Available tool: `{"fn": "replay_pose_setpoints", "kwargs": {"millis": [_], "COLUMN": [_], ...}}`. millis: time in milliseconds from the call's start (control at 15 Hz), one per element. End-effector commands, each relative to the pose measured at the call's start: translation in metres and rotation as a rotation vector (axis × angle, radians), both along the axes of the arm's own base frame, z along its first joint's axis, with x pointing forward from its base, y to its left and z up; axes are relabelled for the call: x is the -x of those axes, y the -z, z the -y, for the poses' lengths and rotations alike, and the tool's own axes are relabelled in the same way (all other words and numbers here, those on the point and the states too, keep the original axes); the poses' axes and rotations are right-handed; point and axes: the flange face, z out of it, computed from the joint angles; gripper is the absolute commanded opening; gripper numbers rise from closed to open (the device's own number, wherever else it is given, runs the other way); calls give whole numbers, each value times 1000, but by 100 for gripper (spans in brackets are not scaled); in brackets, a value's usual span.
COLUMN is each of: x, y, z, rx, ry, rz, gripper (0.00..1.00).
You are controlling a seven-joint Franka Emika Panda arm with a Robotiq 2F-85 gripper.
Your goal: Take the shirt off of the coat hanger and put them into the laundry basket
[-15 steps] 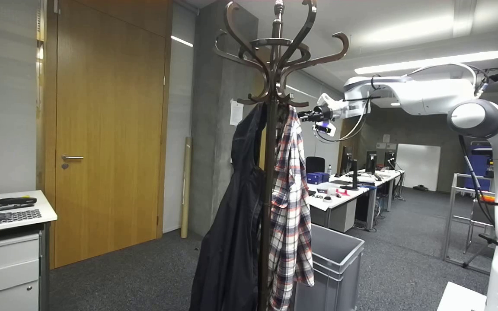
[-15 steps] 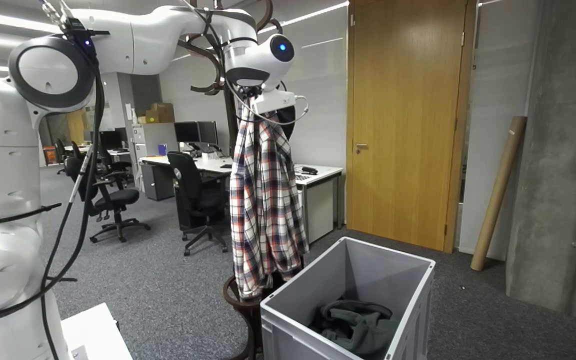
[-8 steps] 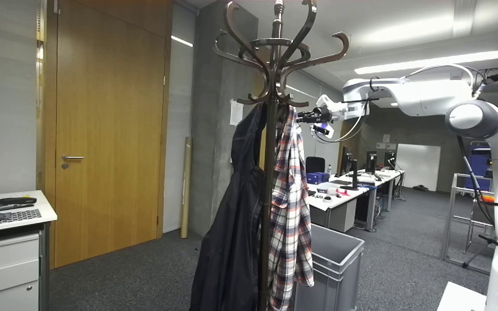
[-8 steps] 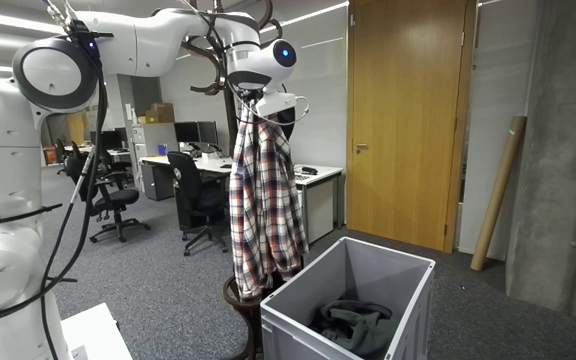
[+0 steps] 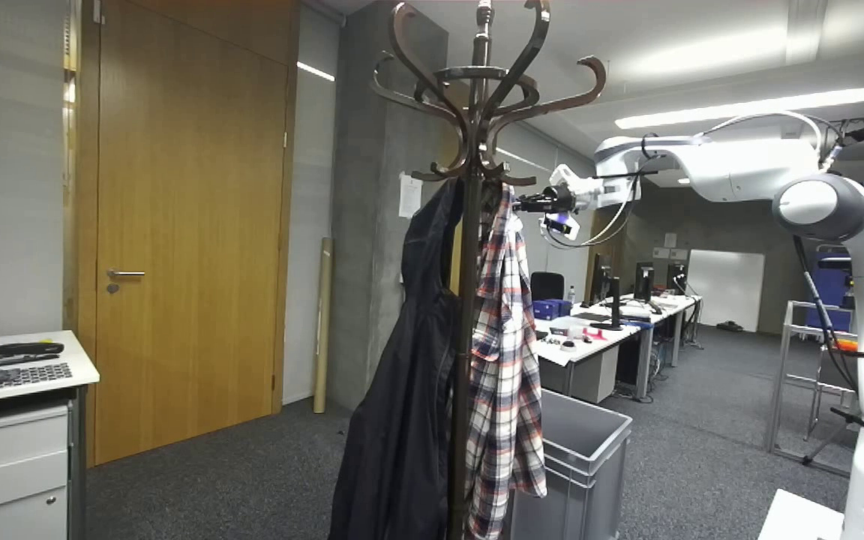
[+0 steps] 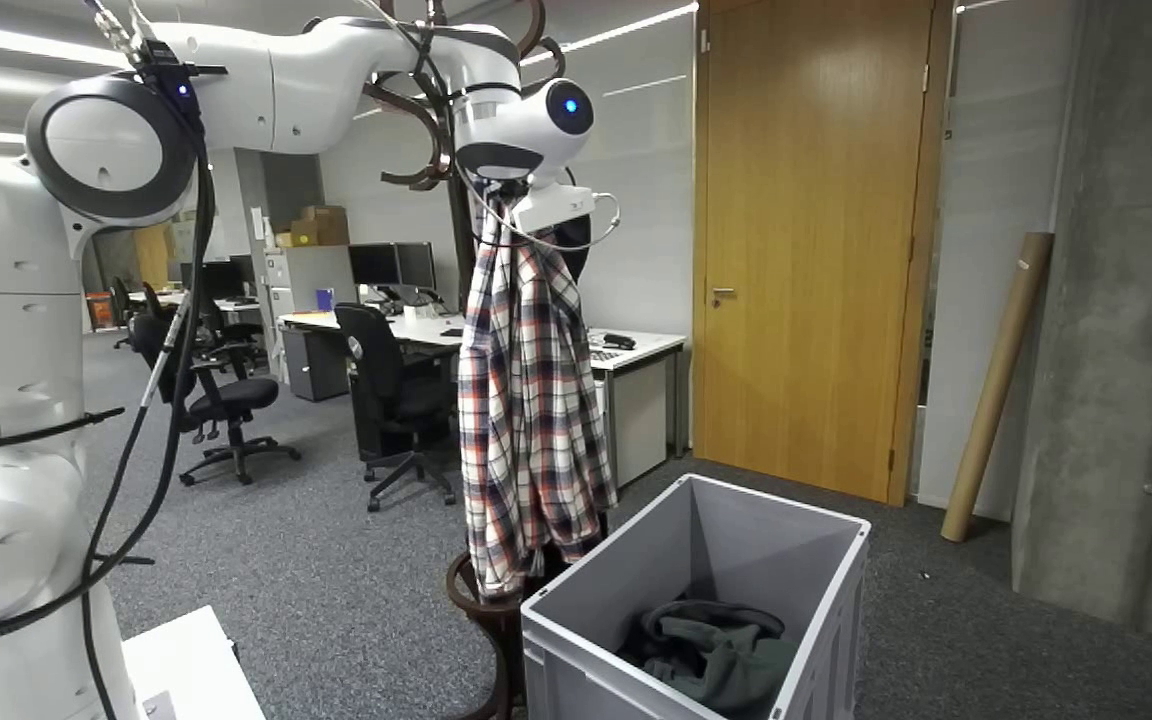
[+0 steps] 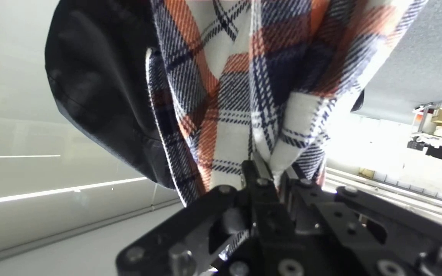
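Pincer (image 7: 277, 174) clenched on a fold of the plaid shirt (image 6: 536, 400), high up, probably so it can be lifted off the coat stand (image 5: 467, 277), where it hangs. The grey basket (image 6: 776, 540) stands near, presumably to receive it. Since a second ago, the arm (image 5: 732, 166) has edged slightly towards the coat stand.

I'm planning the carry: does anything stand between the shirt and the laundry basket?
Two things might: a hook of the coat hanger, just above the shirt, and the rim of the laundry basket beside it. Nothing else visible does.
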Motion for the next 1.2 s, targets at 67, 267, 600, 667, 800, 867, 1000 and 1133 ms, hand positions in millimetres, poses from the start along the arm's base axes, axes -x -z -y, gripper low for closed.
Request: {"fn": "replay_pose_setpoints", "kwargs": {"millis": [67,267,600,667,800,867,1000,1133], "x": [1,10,29,32,35,35,29,17], "y": [-31,-58,-96,-104,-116,-121,-129,-129], "z": [28,49,88,96,111,119,134,153], "rx": [-6,-43,-88,-87,-89,-90,-75,-45], "ry": [151,239,370,410,491,534,650,767], "rz": [-47,-48,-9,3,31,39,61,61], "gripper": [2,2,2,2,2,2,2,2]}}
